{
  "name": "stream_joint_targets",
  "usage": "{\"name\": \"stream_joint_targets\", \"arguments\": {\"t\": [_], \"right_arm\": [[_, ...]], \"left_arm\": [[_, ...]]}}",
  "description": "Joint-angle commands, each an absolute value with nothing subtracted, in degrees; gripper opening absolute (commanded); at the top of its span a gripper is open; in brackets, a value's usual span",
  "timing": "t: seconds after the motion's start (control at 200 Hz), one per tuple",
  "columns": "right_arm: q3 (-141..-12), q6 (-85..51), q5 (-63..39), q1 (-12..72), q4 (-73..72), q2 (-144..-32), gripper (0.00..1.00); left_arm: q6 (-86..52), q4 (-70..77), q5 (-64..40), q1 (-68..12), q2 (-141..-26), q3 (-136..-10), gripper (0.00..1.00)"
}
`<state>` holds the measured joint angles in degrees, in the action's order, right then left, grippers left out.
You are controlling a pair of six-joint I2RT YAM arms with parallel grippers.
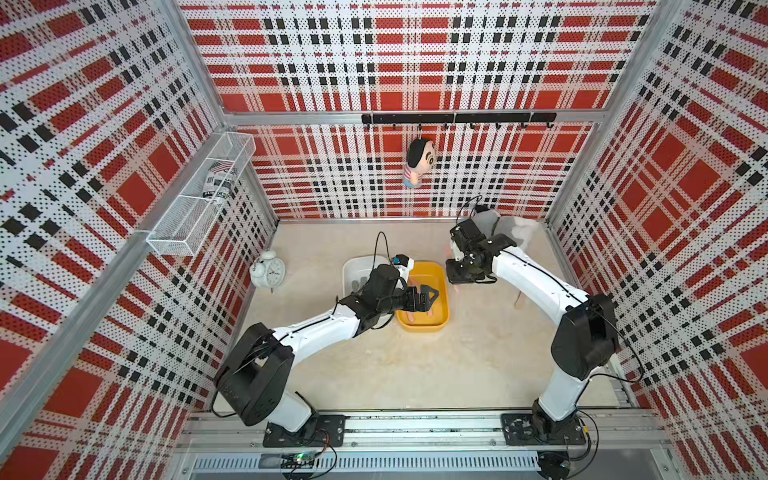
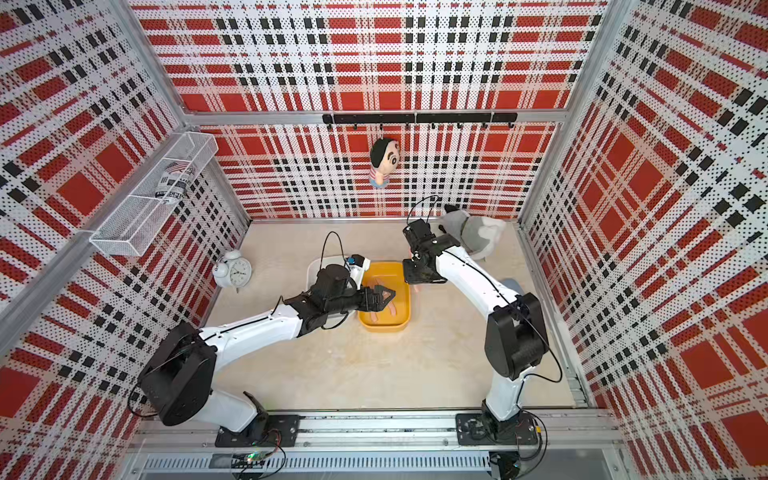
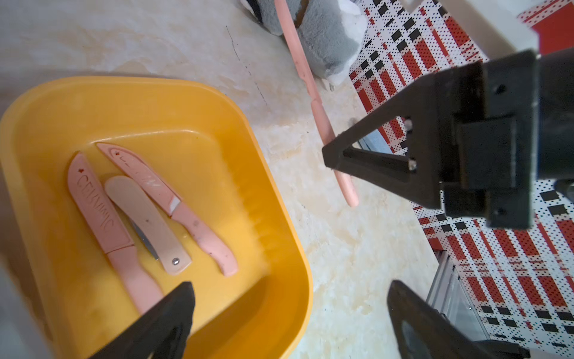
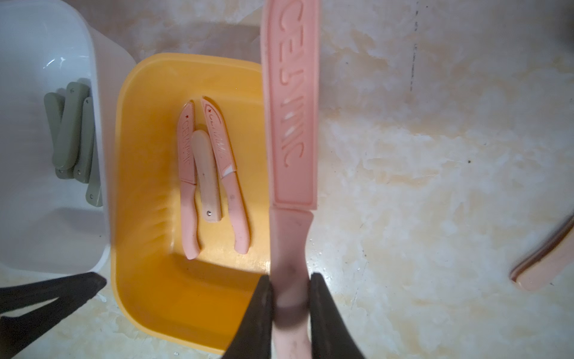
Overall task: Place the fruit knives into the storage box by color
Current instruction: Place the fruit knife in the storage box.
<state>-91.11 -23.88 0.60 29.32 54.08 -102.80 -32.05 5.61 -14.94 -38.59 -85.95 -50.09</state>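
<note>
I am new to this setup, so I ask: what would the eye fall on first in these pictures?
First, the pink knife held by its handle in the right gripper, near the yellow box. Next, that bright box with three pink knives inside and the open left gripper over it; green knives lie in the white box beside it.

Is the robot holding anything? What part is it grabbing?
Yes. The right gripper holds a pink knife by its handle. The left gripper is open and empty.
</note>
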Motion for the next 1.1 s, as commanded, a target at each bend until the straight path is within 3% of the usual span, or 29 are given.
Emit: {"name": "stream_joint_targets", "arguments": {"t": [0.0, 1.092], "right_arm": [[-92.7, -25.3, -0.1, 31.0, 54.1, -104.9, 0.18], [-97.1, -26.7, -1.9, 34.9, 50.3, -119.4, 0.19]], "left_arm": [[-31.5, 5.2, -14.2, -37.7, -83.8, -48.7, 0.98], [-31.8, 6.0, -14.3, -35.2, -79.0, -41.5, 0.98]]}}
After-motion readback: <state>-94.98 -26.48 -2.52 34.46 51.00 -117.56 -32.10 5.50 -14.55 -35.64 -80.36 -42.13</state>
